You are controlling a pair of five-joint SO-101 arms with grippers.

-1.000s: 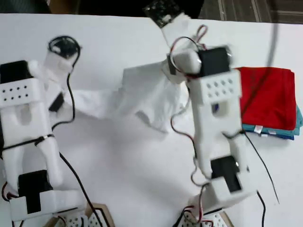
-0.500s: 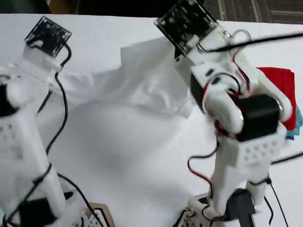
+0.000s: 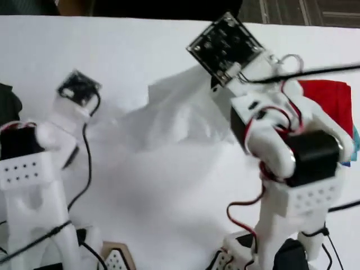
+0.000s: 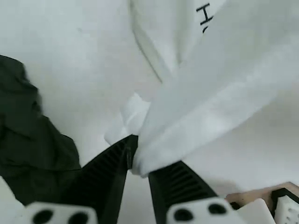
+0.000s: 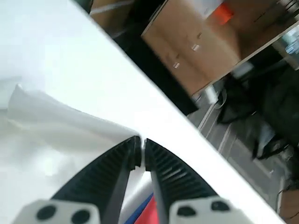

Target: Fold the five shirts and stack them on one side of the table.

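Note:
A white shirt (image 3: 169,118) hangs stretched between my two arms above the table. In the left wrist view my left gripper (image 4: 138,161) is shut on a bunched edge of the white shirt (image 4: 224,84), which carries a bit of black print. My right gripper (image 5: 142,151) is shut on a thin corner of the same shirt (image 5: 60,126), close to the table's far edge. A folded red shirt (image 3: 326,107) lies on a folded blue one (image 3: 354,142) at the right side of the table.
A dark crumpled garment (image 4: 28,140) lies on the table beside the left gripper, and also shows as a dark garment (image 3: 8,104) at the high view's left edge. Beyond the table edge (image 5: 154,107) stands a wooden cabinet. Loose cables (image 3: 84,163) run along both arms.
The crumpled white shirt has been lifted and spread between the arms. The left arm then drew back toward the front; the right arm rose and has held its place.

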